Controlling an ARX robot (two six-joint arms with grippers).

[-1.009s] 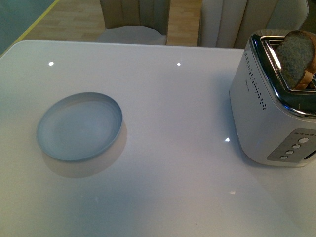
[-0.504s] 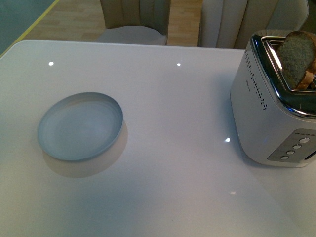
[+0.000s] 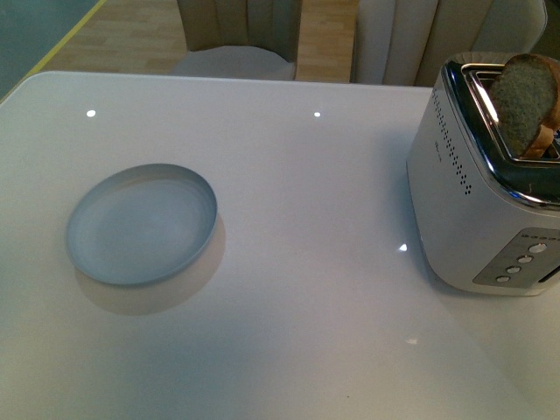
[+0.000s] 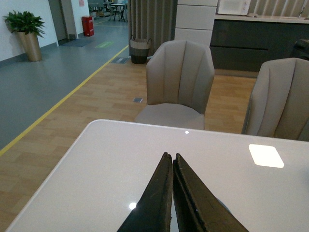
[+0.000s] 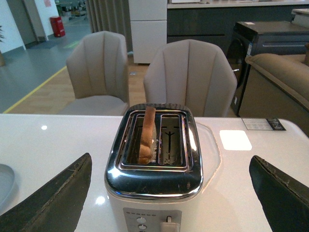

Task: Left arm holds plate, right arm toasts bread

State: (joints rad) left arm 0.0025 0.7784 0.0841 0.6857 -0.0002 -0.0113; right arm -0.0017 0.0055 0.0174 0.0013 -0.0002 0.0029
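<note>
The plate [image 3: 141, 225] lies flat toward the left edge of the worktop [image 3: 297, 175], bare and untouched, probably left there so the left arm can reach it without crossing the toaster [image 3: 484, 184]; the toaster stands at the right edge, well apart from the plate, with the bread [image 3: 523, 102] upright in one of its slots and sticking up above the rim, so it looks either not yet pushed down or already popped up; which of the two cannot be told. The left gripper [image 4: 170, 205] hangs above the worktop with its fingers pressed together, holding nothing; the right gripper [image 5: 169, 193] sits just in front of the toaster with its fingers spread wide to either side, seemingly lined up on the bread [image 5: 146, 134] or the lever. Against the earlier front frames nothing has shifted: plate, toaster and bread sit in the same spots, and neither arm shows in the front view.
</note>
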